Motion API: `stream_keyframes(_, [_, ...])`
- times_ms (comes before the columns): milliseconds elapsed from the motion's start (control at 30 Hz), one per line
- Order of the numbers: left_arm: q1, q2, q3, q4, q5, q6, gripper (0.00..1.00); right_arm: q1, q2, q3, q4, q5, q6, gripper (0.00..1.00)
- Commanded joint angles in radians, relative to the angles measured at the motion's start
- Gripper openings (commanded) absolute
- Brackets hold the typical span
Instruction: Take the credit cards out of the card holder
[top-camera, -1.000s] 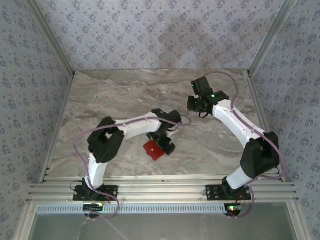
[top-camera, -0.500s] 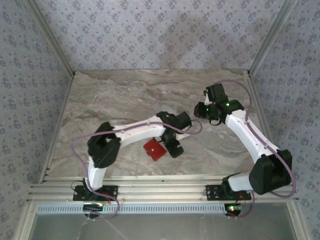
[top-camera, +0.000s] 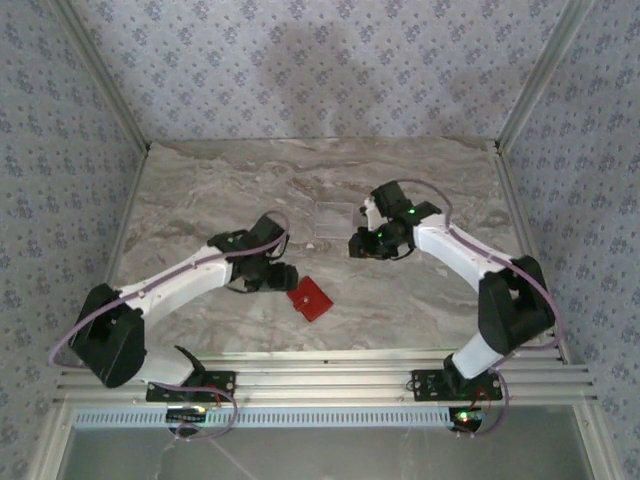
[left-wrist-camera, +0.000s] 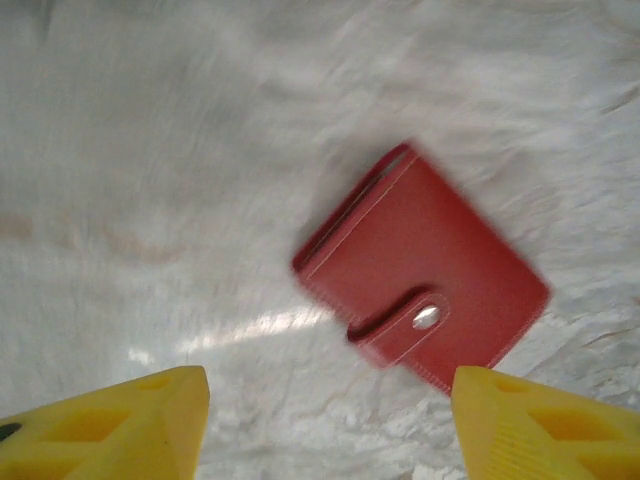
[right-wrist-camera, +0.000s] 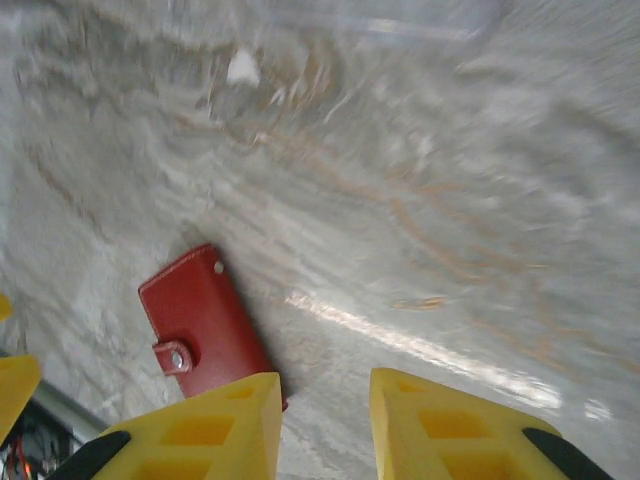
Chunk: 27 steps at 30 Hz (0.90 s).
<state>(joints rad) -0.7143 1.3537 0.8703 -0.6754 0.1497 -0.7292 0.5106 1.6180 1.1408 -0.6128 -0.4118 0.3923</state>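
card holder (top-camera: 309, 298) closed, strap snapped, flat on the marble table (top-camera: 200, 190), near its front edge | left gripper (left-wrist-camera: 325, 400) jaws wide apart, empty, just beside it | right gripper (right-wrist-camera: 322, 400) jaws narrowly apart, empty, hanging beyond it

light: bright, even | wrist views: motion-blurred | glare: streaks on table (right-wrist-camera: 420, 345)

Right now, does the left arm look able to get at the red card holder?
Probably yes. The left gripper is open just beside the card holder, which lies closed and flat on the table with nothing between them.
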Motion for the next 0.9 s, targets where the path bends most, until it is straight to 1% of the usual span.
stream_keyframes(0, [-0.005, -0.043, -0.075, 0.164, 0.128, -0.197, 0.62, 0.047, 0.060, 0.039, 0.045, -0.102, -0.025, 0.30])
stream_keyframes(133, [-0.004, -0.041, -0.147, 0.240, 0.140, -0.238, 0.57, 0.097, 0.139, 0.035, 0.081, -0.137, -0.017, 0.30])
stream_keyframes(233, [0.003, -0.025, -0.170, 0.284, 0.145, -0.238, 0.54, 0.124, 0.179, 0.022, 0.117, -0.166, -0.005, 0.30])
stream_keyframes(367, [0.019, 0.040, -0.166, 0.349, 0.188, -0.215, 0.53, 0.151, 0.217, 0.004, 0.147, -0.186, 0.005, 0.32])
stream_keyframes(667, [0.028, 0.190, -0.087, 0.387, 0.229, -0.143, 0.49, 0.163, 0.192, -0.119, 0.232, -0.185, 0.066, 0.37])
stream_keyframes(733, [0.027, 0.216, -0.069, 0.398, 0.242, -0.130, 0.47, 0.163, 0.174, -0.155, 0.249, -0.180, 0.078, 0.37])
stream_keyframes(867, [0.027, 0.262, -0.023, 0.412, 0.285, -0.102, 0.44, 0.163, 0.132, -0.227, 0.289, -0.162, 0.114, 0.38])
